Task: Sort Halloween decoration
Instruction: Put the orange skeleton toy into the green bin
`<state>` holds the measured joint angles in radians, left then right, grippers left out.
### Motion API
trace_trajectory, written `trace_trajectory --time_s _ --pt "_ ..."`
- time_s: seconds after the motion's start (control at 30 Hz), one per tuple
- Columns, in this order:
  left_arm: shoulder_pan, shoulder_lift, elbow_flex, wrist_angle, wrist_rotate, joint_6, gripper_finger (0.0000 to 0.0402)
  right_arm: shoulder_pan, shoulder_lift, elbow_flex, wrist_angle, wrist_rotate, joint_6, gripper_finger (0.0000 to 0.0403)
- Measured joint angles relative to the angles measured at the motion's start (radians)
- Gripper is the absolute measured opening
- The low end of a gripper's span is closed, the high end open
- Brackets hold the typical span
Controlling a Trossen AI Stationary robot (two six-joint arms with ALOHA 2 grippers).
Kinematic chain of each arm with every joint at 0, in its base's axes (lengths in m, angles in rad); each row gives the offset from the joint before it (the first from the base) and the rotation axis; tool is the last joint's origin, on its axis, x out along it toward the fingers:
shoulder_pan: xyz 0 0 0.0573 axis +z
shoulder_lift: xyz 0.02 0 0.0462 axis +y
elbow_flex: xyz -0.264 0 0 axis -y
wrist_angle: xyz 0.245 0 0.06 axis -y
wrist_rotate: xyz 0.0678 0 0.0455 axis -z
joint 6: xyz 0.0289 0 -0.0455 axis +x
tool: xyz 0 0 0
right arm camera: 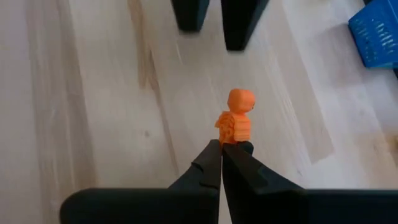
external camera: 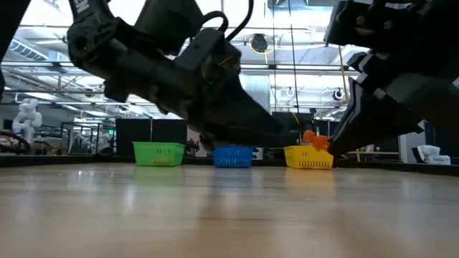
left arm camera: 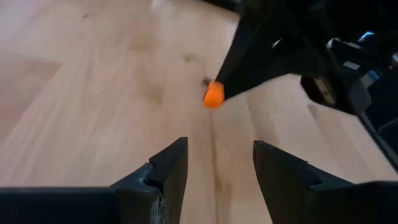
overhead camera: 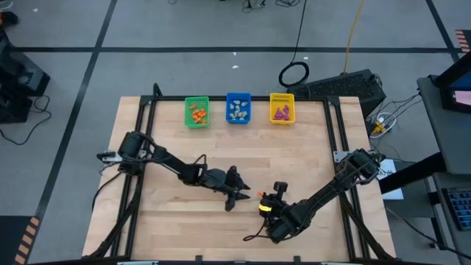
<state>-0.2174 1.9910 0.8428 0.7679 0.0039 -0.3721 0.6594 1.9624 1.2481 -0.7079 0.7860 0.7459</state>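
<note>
Right gripper (right arm camera: 221, 152) is clamped on an orange trinket (right arm camera: 235, 121), fingers pressed together with the figure pinched at their tips and sticking up beyond them. In the low view the trinket (external camera: 313, 140) hangs clear above the wooden table (external camera: 229, 215), lined up in front of the yellow bin (external camera: 308, 158).

Left gripper (left arm camera: 214, 165) has its fingers spread apart with nothing between them. It points at the right gripper; its wrist view shows the orange trinket (left arm camera: 214, 95) just beyond its fingertips, held at the tip of the other arm's dark fingers.

From above, both grippers sit mid-table, well short of the blue bin (overhead camera: 238, 107): left gripper (overhead camera: 234, 193) nearly straight out from it, right gripper (overhead camera: 265, 197) just beside that, offset toward the yellow-bin side. The two are close but I cannot tell if they touch.

Bins stand in a row at the table's far edge: green bin (overhead camera: 196, 112) on one side of the blue bin, yellow bin (overhead camera: 282, 107) on the other. Green holds orange pieces (overhead camera: 197, 113), blue holds pale pieces (overhead camera: 237, 110), yellow holds purple pieces (overhead camera: 280, 112).
</note>
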Motion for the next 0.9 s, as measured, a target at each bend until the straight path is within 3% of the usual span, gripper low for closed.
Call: trace_trajectory --time_s 0.27,0.6,0.73,0.9 --pt "-0.001 0.046 0.061 0.037 0.022 0.12 0.018 -0.008 -0.001 0.0 0.064 0.003 -0.056 0.0001" --pt "-0.002 0.076 0.093 0.03 0.055 0.15 0.0178 -0.01 -0.001 0.001 0.112 0.029 -0.085 0.0001" --pt "-0.004 0.076 0.093 0.032 0.055 0.15 0.0156 -0.01 -0.001 0.001 0.122 0.029 -0.087 0.0002" --pt "-0.004 0.076 0.093 0.03 0.054 0.152 0.0097 -0.01 -0.001 0.001 0.154 0.029 -0.108 0.0002"
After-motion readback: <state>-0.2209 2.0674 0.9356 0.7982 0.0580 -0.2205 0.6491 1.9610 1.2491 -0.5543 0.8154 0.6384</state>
